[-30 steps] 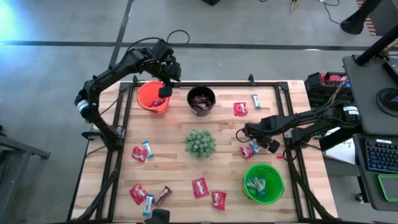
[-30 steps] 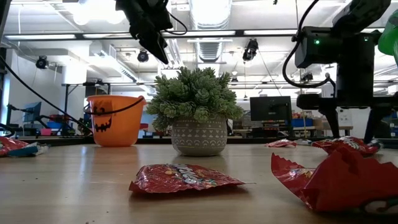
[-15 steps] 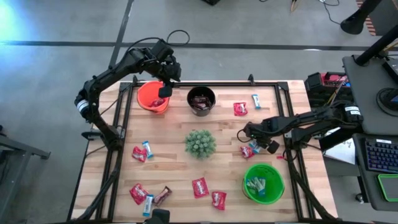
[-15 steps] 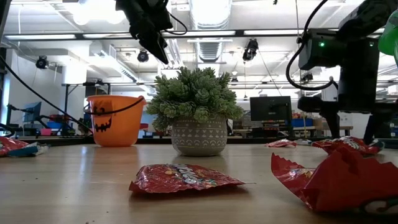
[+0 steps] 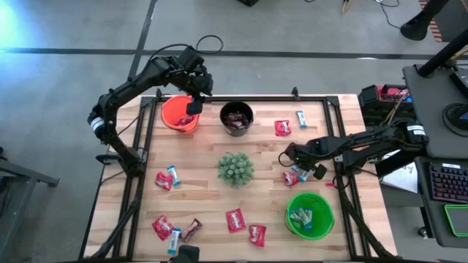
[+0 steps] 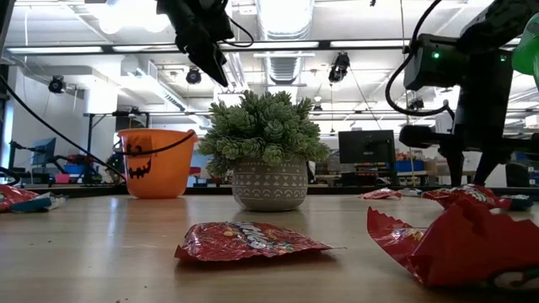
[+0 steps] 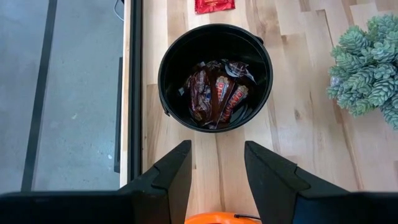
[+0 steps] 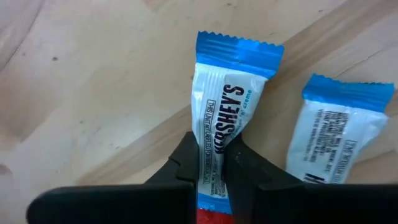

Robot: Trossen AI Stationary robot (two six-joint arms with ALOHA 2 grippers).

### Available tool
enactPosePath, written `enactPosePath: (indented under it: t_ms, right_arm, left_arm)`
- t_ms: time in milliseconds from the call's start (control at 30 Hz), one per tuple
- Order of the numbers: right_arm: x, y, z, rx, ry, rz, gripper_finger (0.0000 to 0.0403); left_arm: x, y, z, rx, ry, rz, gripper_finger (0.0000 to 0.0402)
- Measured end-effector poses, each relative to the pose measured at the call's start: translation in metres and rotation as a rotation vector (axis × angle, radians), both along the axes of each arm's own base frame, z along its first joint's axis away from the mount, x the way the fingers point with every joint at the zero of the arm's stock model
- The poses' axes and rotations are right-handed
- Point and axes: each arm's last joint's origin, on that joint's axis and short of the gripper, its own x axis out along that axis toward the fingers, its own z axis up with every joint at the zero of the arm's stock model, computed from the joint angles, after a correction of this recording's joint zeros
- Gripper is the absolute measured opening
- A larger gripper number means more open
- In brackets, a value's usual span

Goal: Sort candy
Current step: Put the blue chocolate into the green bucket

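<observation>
A: Right gripper (image 8: 213,163) has closed since a second ago; jaws were spread over the sweets, now pinched on a blue-white candy (image 8: 225,118).
B: Where's that candy?
A: Flat on the table (image 5: 205,193), right side, just above the green bucket (image 5: 309,214). Second blue-white candy (image 8: 334,134) just beside it, untouched, and a red one (image 5: 289,177) touching the pair.
B: Rest of the candy?
A: Loose reds and blue-whites scattered: two near the top right, a pair left of the plant (image 5: 235,168), a few along the bottom edge. Brown ones sit in the black bucket (image 7: 214,74); blue-whites in the green bucket.
B: Left gripper?
A: Left gripper (image 7: 216,167) hangs above the orange bucket (image 5: 180,112), beside the black one. Jaws partway apart, holding nothing.
B: Did the left move?
A: No, same spot as before.
</observation>
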Motion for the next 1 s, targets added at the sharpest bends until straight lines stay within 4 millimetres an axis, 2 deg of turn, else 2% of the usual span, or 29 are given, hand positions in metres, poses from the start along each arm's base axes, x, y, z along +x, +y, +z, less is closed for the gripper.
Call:
enactPosePath:
  t_ms: [167, 400, 667, 1000]
  right_arm:
    - [0.007, 0.0, 0.012, -0.022, -0.046, 0.09, 0.0031]
    - [0.021, -0.001, 0.045, -0.099, -0.177, 0.296, 0.003]
    - [0.032, 0.0, 0.092, -0.132, -0.23, 0.594, 0.0029]
    - [0.027, 0.005, 0.159, -0.169, -0.162, 0.87, 0.0029]
  left_arm:
    - [0.0, 0.0, 0.0, -0.003, 0.003, 0.0, 0.013]
    - [-0.002, -0.002, -0.002, -0.029, 0.027, 0.011, 0.013]
    - [-0.006, -0.003, -0.004, -0.064, 0.089, 0.097, 0.013]
    - [-0.01, -0.006, -0.005, -0.097, 0.112, 0.122, 0.013]
